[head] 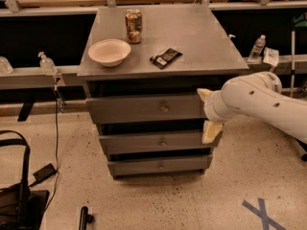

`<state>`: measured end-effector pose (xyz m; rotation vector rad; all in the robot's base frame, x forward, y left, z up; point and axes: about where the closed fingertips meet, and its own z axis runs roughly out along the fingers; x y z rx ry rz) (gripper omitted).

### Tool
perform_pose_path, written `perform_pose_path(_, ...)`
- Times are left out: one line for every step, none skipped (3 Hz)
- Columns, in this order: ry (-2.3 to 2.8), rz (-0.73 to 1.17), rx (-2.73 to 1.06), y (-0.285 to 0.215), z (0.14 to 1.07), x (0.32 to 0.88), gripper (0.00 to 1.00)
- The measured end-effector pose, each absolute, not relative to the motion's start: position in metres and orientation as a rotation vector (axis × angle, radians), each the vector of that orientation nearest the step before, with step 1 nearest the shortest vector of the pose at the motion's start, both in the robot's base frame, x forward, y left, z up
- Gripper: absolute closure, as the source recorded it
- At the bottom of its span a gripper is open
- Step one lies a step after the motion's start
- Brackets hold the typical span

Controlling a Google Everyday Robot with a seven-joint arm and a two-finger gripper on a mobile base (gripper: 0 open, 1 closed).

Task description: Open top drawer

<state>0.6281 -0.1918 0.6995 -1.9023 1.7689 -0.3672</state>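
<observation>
The top drawer [129, 108] is the widest grey front of the grey cabinet [201, 37], with a small round knob [164, 108] at its centre. Its front stands slightly forward of the cabinet body, with a dark gap above it. My gripper [207, 113] is at the drawer front's right end, on the white arm [259, 99] that comes in from the right. One cream finger [204, 94] sits at the front's top edge and the other [211, 131] hangs below its lower edge, so they stand apart. The gripper is well right of the knob.
Two narrower drawers [158, 142] sit below. On the cabinet top are a white bowl [109, 51], a can [133, 26] and a black packet [165, 57]. A black bag [14, 195] and cable lie on the floor at left; shelves with bottles [258, 46] run behind.
</observation>
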Motion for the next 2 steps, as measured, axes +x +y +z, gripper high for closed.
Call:
perform_pose_path(1.774,-0.322,-1.895,-0.194,0.679,0.673,0.0)
perform_pose_path(1.79,-0.283,-1.886,-0.196,0.668,0.698,0.0)
